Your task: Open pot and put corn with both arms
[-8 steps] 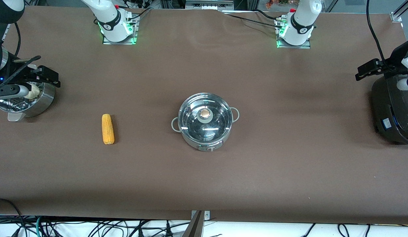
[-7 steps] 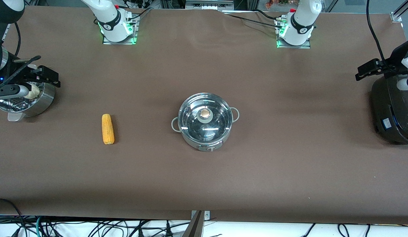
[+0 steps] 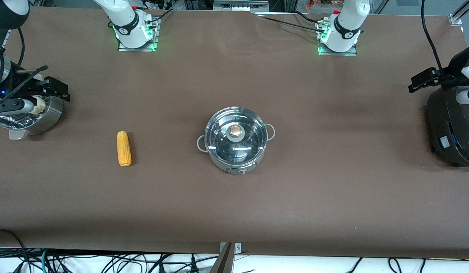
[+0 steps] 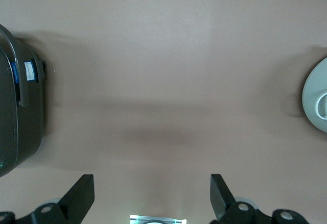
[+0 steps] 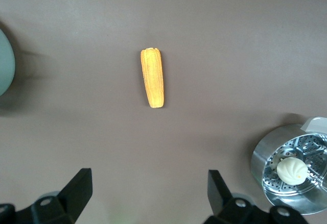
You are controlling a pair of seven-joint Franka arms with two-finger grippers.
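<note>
Fingers spread wide on both the left gripper (image 4: 152,196) and right gripper (image 5: 149,193), nothing grasped, pot (image 3: 236,140) mid-table with lid (image 3: 236,135) on, corn (image 3: 124,148) toward the right arm's end, so you're pre-grasp: take the lid knob (image 3: 236,131) first.

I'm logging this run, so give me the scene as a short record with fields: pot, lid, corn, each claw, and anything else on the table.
pot: mid-table, closed
lid: glass, seated on pot
corn: lying on the table toward the right arm's end, untouched
left claw: open, empty, over bare table beside the black cooker
right claw: open, empty, up near the steamer bowl
other: white bun in the steamer bowl
</note>
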